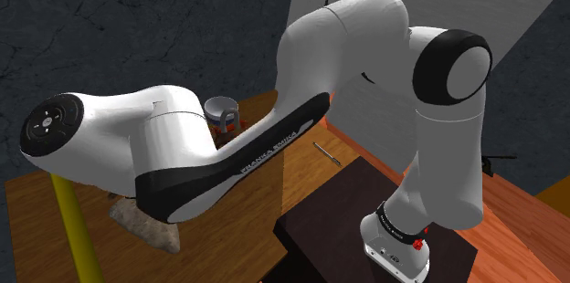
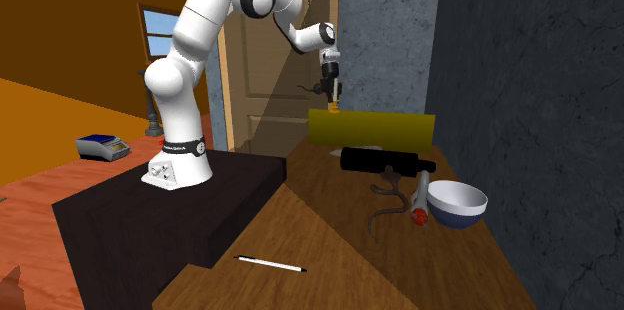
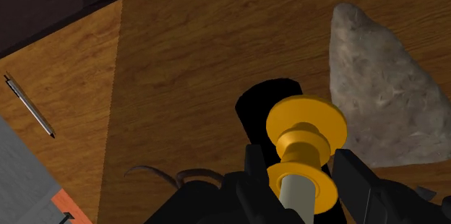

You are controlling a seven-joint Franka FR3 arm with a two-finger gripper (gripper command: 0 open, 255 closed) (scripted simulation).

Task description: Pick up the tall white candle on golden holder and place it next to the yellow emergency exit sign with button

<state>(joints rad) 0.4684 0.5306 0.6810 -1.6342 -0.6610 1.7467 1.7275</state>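
My gripper (image 3: 304,170) is shut on the candle, its two black fingers (image 3: 257,168) clasping the stem. The white candle (image 3: 296,195) runs back between the fingers, and its golden holder (image 3: 304,130) points down at the wooden table. In the second exterior view the gripper (image 2: 329,91) hangs in the air with the golden holder (image 2: 333,108) just below it. It is above the table in front of the yellow sign (image 2: 372,128), which stands upright at the table's far side. In the shoulder view a yellow upright edge (image 1: 78,228) shows under the arm.
A black bottle (image 2: 385,161) lies on the table (image 2: 330,248) in front of the sign, directly under the candle (image 3: 264,107). A grey rock (image 3: 376,92) lies beside it. A bowl (image 2: 456,204), a pen (image 2: 268,262) and the dark stand (image 2: 150,218) are nearer the second exterior camera.
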